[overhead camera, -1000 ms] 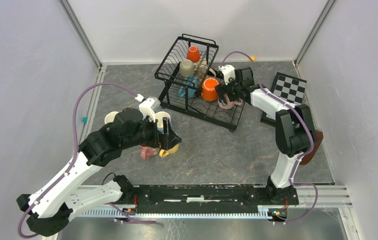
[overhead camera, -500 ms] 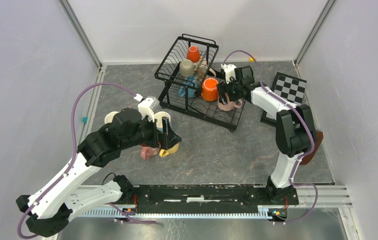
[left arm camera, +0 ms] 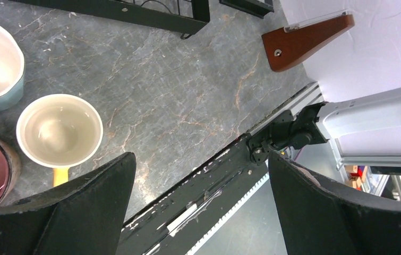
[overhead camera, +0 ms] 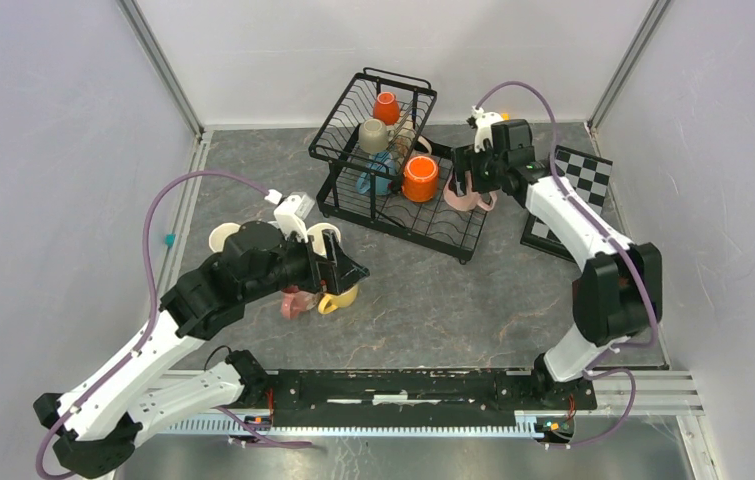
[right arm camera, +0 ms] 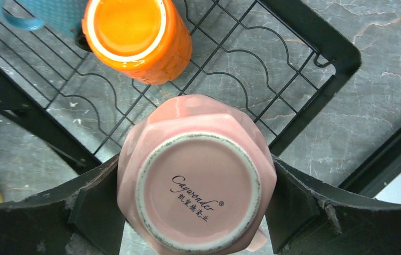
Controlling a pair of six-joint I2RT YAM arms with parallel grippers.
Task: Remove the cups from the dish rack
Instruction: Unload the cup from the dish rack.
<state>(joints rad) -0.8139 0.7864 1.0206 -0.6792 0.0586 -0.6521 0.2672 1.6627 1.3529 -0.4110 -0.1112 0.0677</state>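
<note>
Left tool [left arm camera: 201, 159] spread; right tool [right arm camera: 196, 178] clamping cup [right arm camera: 187, 114].

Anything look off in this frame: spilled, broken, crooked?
Nothing stands out. The pink mug in the right pincer is upside down, base up, like the orange mug in the rack, as draining mugs would be. No spill or breakage visible.
</note>
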